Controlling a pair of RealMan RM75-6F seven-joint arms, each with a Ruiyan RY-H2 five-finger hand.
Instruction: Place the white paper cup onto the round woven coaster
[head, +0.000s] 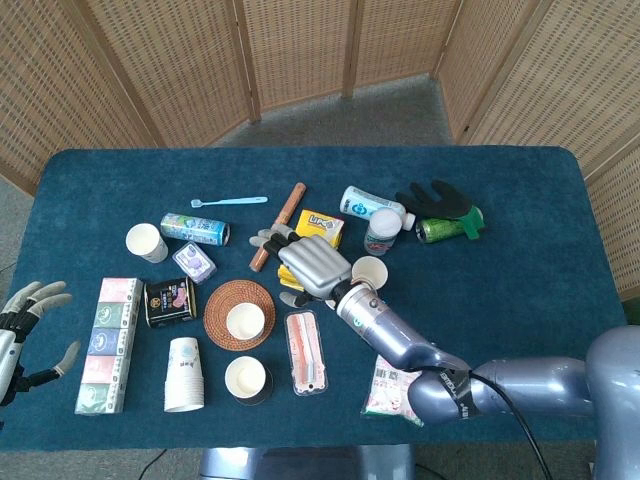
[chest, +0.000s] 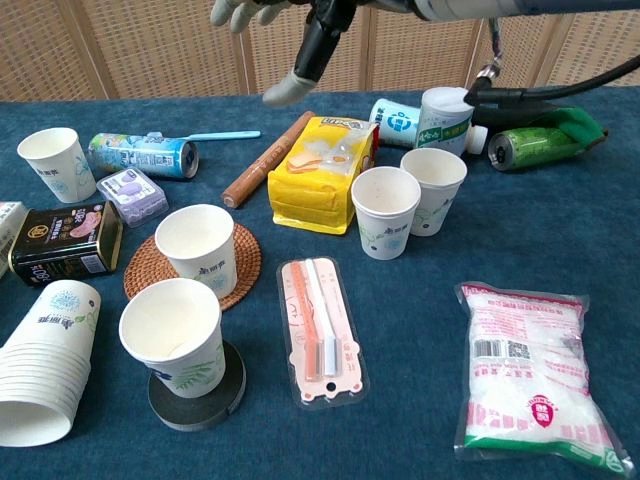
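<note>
on the coaster: cup set down, both hands empty

on the round woven coaster (head: 239, 314) the white paper cup (head: 245, 320) stands upright, mouth up, nothing touching it. chest view shows the same cup (chest: 197, 248) sitting toward the coaster's (chest: 238, 274) right half, printed side facing the camera; head view only gives the rim from above.

just in front of it, another paper cup (chest: 173, 337) stands on a dark round base (chest: 229, 388). a stack of nested cups (head: 184, 375) lies on its side at the left. a flat pack with pink and white sticks (chest: 320, 328) lies right of the coaster.

right hand (head: 308, 265) hangs above the yellow snack bag (chest: 313, 172), fingers spread, holding nothing, well apart from the cup. chest view catches its fingers, thumb and part of the forearm at the top edge. head view shows the whole hand and forearm.

left hand (head: 25, 318) shows only in head view, at the far left edge off the table (head: 520, 220), fingers apart, empty.

two more cups (chest: 411, 197) stand touching, right of the snack bag. a black tin (chest: 60, 240) lies left of the coaster. a white sealed bag (chest: 536, 372) lies at the right front.
</note>
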